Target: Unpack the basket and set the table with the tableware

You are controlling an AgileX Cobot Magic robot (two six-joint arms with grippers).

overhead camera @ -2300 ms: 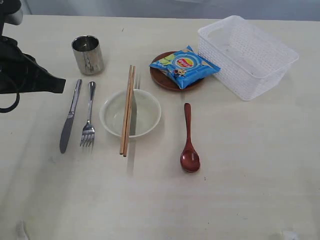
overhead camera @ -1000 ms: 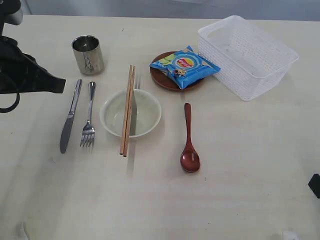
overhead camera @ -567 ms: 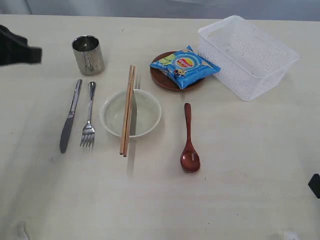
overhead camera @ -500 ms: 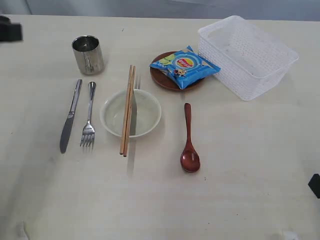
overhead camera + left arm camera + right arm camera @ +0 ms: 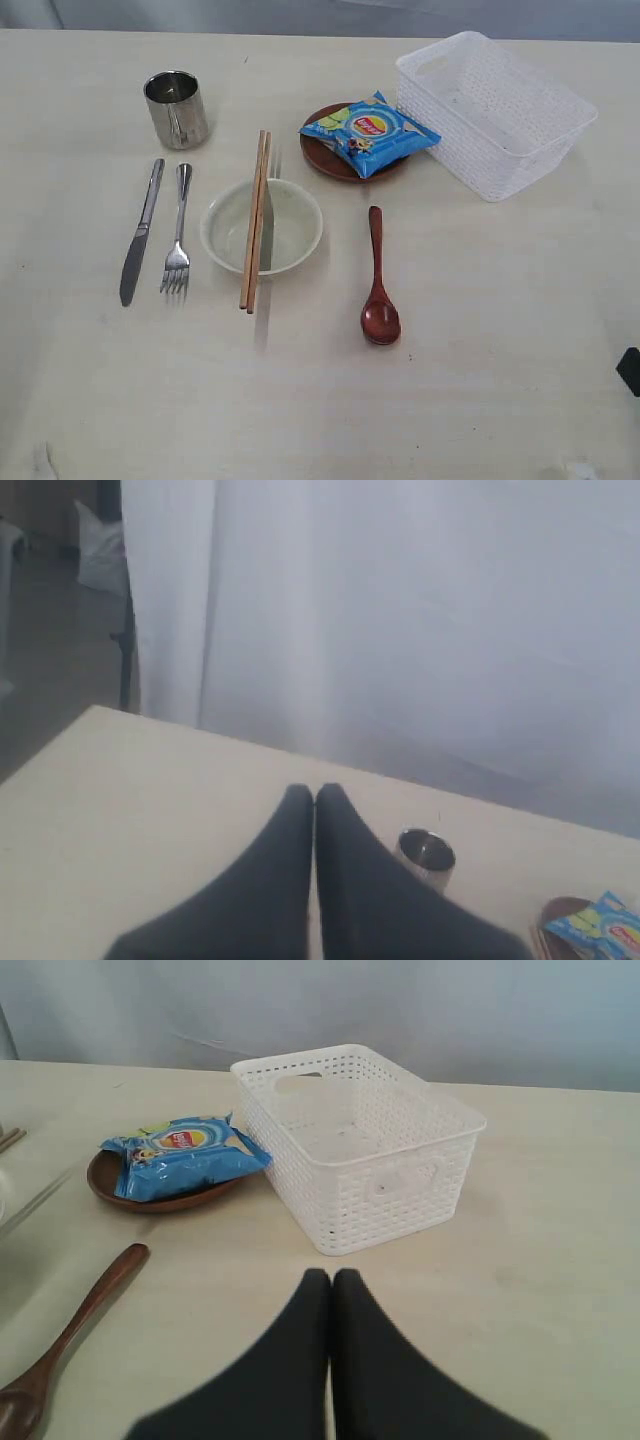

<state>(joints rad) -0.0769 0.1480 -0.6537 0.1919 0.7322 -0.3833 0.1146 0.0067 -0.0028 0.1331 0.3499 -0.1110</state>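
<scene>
The white basket [image 5: 495,110] stands empty at the back right of the table [image 5: 500,300]. Laid out on the table are the steel cup [image 5: 176,108], knife [image 5: 140,232], fork [image 5: 178,235], white bowl [image 5: 290,235] with the chopsticks [image 5: 254,220] across it, wooden spoon [image 5: 378,280] and brown plate [image 5: 335,162]. My left gripper [image 5: 314,792] is shut and empty, high above the table, and out of the exterior view. My right gripper [image 5: 331,1278] is shut and empty, short of the basket [image 5: 350,1145]; only a black corner [image 5: 630,370] of it shows at the right edge.
A blue crisp packet [image 5: 370,132] lies on the brown plate. The left wrist view shows the cup [image 5: 426,855] beyond my fingers, with a white curtain behind the table's far edge. The spoon [image 5: 70,1330] lies off to one side in the right wrist view.
My left arm has drawn back from the table's left side and left the exterior view. A black corner of the right arm has come in at the right edge. The tableware has not moved.
</scene>
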